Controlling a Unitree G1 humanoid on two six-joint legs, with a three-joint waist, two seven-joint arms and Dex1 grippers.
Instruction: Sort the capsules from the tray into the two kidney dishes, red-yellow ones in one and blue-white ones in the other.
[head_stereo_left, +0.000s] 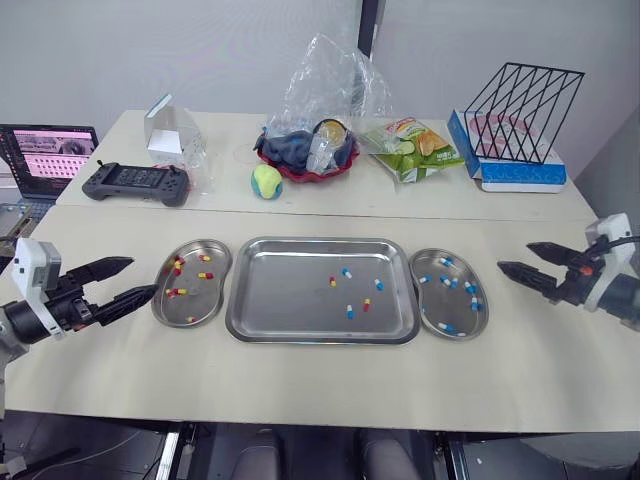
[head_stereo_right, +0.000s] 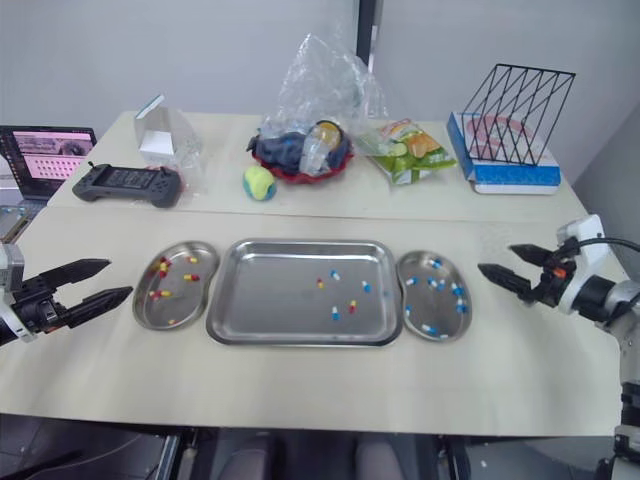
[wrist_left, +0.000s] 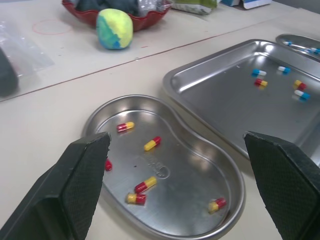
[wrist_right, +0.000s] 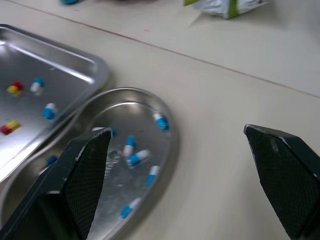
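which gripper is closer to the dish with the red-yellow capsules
Left. The left gripper sits just outside the red-yellow dish; the right gripper is past the tray and blue-white dish.

Bare table (head_stereo_left: 300, 385) before the tray (head_stereo_left: 285, 295)

The tray (head_stereo_left: 285, 292) lies between the left kidney dish (head_stereo_left: 196, 301) and right kidney dish (head_stereo_left: 453, 309), capsules (head_stereo_left: 350, 311) in each.

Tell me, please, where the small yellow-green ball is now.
In the left eye view, the ball lies left of centre, just in front of the red bowl and behind the tray.
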